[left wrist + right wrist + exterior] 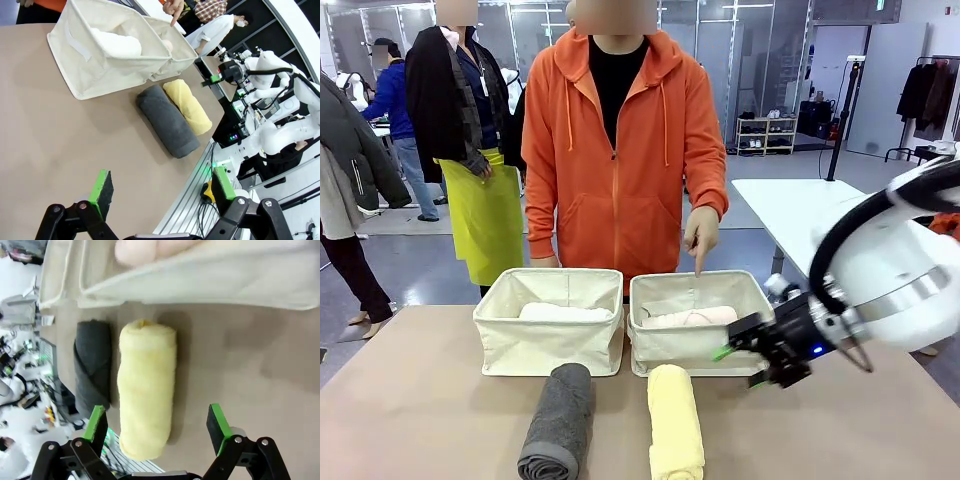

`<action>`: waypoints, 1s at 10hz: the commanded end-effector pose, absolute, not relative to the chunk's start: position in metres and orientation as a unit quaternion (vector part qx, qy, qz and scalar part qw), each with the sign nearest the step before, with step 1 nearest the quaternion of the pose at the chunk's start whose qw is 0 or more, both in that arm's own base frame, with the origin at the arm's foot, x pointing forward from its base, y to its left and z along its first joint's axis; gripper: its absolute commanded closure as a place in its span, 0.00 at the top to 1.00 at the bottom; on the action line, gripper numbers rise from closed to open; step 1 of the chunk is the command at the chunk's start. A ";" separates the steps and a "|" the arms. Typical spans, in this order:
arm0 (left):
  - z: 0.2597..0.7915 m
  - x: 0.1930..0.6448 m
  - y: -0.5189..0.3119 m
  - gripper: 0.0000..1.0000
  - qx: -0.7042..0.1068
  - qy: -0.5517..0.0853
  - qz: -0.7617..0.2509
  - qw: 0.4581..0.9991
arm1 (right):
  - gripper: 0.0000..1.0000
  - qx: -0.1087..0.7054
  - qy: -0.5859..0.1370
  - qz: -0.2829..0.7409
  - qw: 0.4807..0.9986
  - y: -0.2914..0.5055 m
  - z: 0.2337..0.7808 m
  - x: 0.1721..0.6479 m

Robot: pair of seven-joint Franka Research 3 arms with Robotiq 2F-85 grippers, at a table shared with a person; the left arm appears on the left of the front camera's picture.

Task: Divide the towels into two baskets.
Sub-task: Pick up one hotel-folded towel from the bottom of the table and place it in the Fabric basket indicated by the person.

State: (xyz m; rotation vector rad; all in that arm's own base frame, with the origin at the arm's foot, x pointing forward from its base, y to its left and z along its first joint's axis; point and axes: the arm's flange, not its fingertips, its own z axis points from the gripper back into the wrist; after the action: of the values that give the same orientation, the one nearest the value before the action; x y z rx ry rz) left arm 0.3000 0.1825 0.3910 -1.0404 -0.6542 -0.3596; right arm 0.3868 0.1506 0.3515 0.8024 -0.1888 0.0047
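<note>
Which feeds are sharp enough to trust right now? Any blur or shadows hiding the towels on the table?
Front view: dark grey towel and yellow towel are crisp; the right arm is smeared, close to the lens. Left wrist view: sharp but tilted, wide-angle. Right wrist view: slightly soft, the basket most; a faint shadow lies beside the yellow towel, hiding nothing.

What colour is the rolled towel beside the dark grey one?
The towel is pale yellow, clearest in the right wrist view.

The pale yellow towel (146,390) lies beside the dark grey towel (92,365) near the table (250,355) edge, below the basket (225,287); the right gripper (157,422) jaws stand wide apart.
</note>
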 end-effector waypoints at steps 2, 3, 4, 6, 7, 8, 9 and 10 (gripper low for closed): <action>0.393 0.296 0.184 1.00 -0.490 -0.304 -0.171 0.799 | 1.00 0.357 -0.084 0.012 0.930 0.180 0.323 0.308; 0.393 0.296 0.184 1.00 -0.490 -0.304 -0.171 0.799 | 1.00 0.354 -0.081 0.009 0.932 0.191 0.318 0.307; 0.393 0.296 0.184 1.00 -0.490 -0.304 -0.171 0.799 | 1.00 0.346 -0.086 0.005 0.934 0.205 0.313 0.305; 0.393 0.296 0.184 1.00 -0.490 -0.304 -0.171 0.799 | 1.00 0.334 -0.092 0.006 0.938 0.215 0.310 0.305; 0.393 0.296 0.184 1.00 -0.490 -0.304 -0.171 0.799 | 1.00 0.330 -0.091 0.006 0.940 0.219 0.307 0.304; 0.393 0.296 0.184 1.00 -0.490 -0.304 -0.171 0.799 | 1.00 0.330 -0.090 0.004 0.940 0.224 0.304 0.305; 0.393 0.296 0.184 1.00 -0.490 -0.304 -0.171 0.799 | 1.00 0.329 -0.096 0.002 0.940 0.229 0.303 0.307; 0.393 0.296 0.184 1.00 -0.490 -0.304 -0.171 0.799 | 1.00 0.326 -0.102 0.001 0.940 0.233 0.302 0.310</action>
State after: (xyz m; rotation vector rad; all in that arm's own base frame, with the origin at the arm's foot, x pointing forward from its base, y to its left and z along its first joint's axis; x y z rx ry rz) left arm 0.3000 0.1825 0.3911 -1.0406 -0.6541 -0.3598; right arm 0.3387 0.2427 0.3038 0.6802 -0.1805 0.0260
